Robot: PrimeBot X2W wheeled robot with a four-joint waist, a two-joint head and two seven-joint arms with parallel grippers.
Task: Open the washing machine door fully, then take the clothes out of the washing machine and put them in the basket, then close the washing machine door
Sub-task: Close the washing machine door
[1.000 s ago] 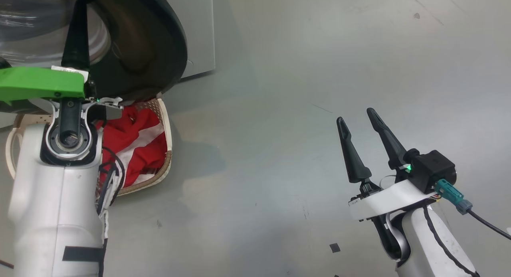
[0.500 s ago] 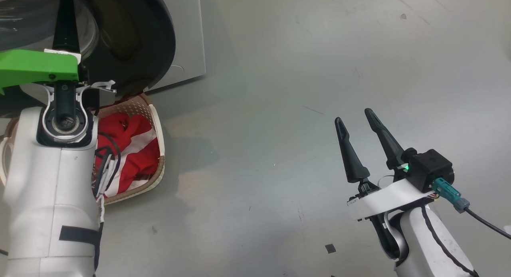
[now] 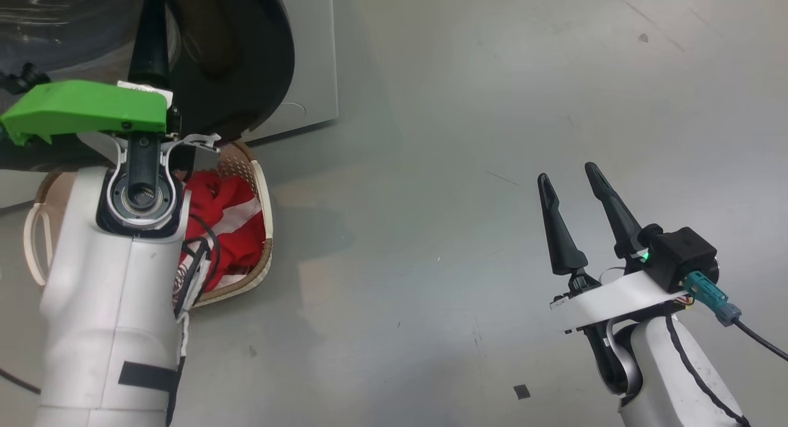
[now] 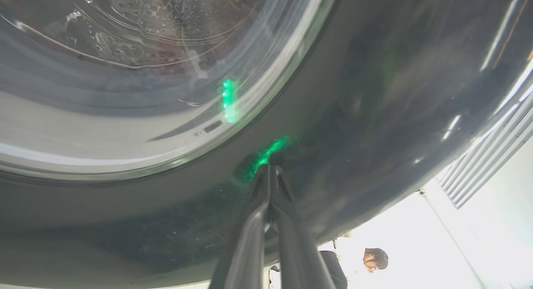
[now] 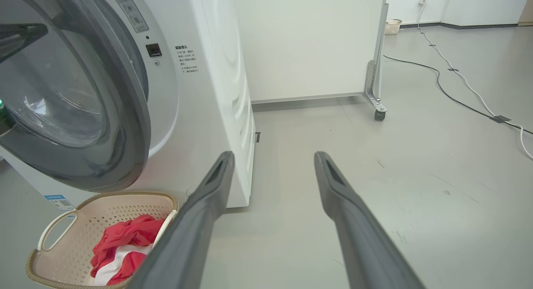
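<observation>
Left wrist view is showing you the left gripper point(image 4: 270, 172) at the centre of the frame. Its two fingers point(image 4: 250, 239) are lying pressed together with nothing between them, and their tips are touching the glossy black rim of the door point(image 4: 374, 93), below the glass point(image 4: 125, 72) at upper left.

In the head view your right gripper point(image 3: 567, 172) is hovering at lower right over the floor point(image 3: 431, 168), fingers spread wide and gripping nothing. The basket point(image 3: 266, 230) is sitting on the floor at left centre, just under the door and partly behind your left forearm point(image 3: 104, 304). The clothes point(image 3: 231, 230) are lying inside it.

In the right wrist view the washer point(image 5: 208, 72) is standing at upper left with the door lying close against its front. You cannot tell whether the door is latched.
</observation>
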